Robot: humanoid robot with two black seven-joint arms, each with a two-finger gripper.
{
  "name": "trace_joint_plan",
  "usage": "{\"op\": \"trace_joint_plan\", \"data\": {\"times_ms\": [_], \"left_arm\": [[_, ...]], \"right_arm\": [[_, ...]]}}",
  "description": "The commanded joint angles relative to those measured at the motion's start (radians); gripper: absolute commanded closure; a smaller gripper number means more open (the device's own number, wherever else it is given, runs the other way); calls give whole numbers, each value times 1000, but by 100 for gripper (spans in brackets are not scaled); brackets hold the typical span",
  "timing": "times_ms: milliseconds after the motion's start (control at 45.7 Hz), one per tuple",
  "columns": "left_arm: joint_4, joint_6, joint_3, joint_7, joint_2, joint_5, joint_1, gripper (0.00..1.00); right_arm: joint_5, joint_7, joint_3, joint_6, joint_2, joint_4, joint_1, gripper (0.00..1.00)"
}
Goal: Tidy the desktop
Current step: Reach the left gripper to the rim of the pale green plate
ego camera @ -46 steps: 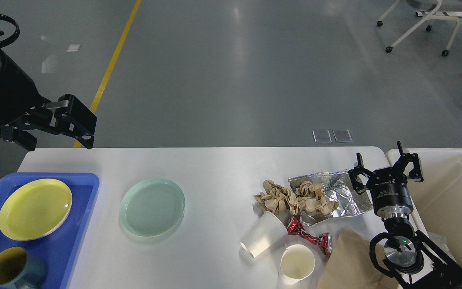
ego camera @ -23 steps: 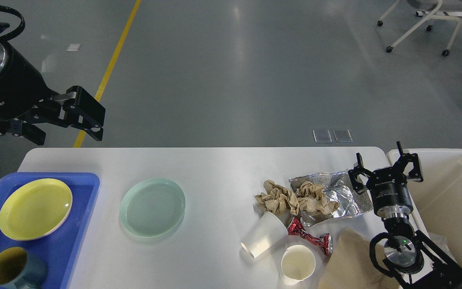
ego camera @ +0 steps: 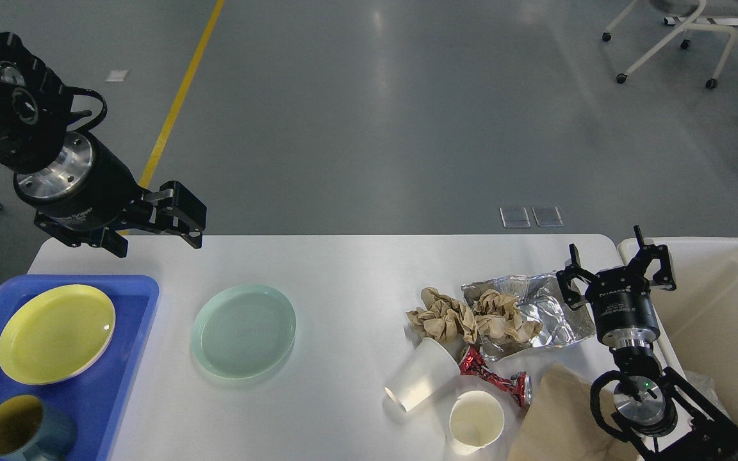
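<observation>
Two paper cups are sitting nearest on the white table [ego camera: 343, 269]: an upright paper cup [ego camera: 475, 421] close to the near edge and a tipped paper cup [ego camera: 421, 374] lying on its side just beyond it. A crushed red can [ego camera: 496, 378] is lying between them and a brown paper bag [ego camera: 558, 416] at the near right. At the near left, a blue tray [ego camera: 127, 358] is holding a dark teal mug [ego camera: 23, 430] and, farther back, a yellow plate [ego camera: 56, 333]. A pale green plate [ego camera: 243, 330] is resting on the bare table right of the tray, well apart from the litter. Farther on, crumpled brown paper [ego camera: 465, 317] is lying partly on a sheet of foil [ego camera: 545, 307]. The table itself is spreading across the lower half of the view, its far edge meeting the grey floor.

At the right, the right end effector [ego camera: 617, 266] is pointing away over the table's far right corner, beside the cream bin [ego camera: 728, 307], with fingers spread and nothing in them. At the far left, the left end effector [ego camera: 183, 221] is hovering over the table's far left edge, beyond the tray; I cannot tell whether its fingers are parted or closed, and nothing is showing between them.
</observation>
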Motion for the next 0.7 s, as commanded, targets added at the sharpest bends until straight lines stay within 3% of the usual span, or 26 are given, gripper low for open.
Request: {"op": "trace_joint_plan", "data": {"times_ms": [0, 394, 590, 678], "left_arm": [[89, 72, -41, -1, -6, 1, 190, 5], [265, 359, -147, 6, -17, -86, 645, 7], [300, 485, -149, 0, -22, -190, 777, 7], [316, 501, -154, -6, -25, -190, 811, 5]], "right_arm": [[0, -1, 0, 0, 0, 0, 0, 0], [0, -1, 0, 0, 0, 0, 0, 0], [0, -1, 0, 0, 0, 0, 0, 0], [0, 1, 0, 0, 0, 0, 0, 0]]}}
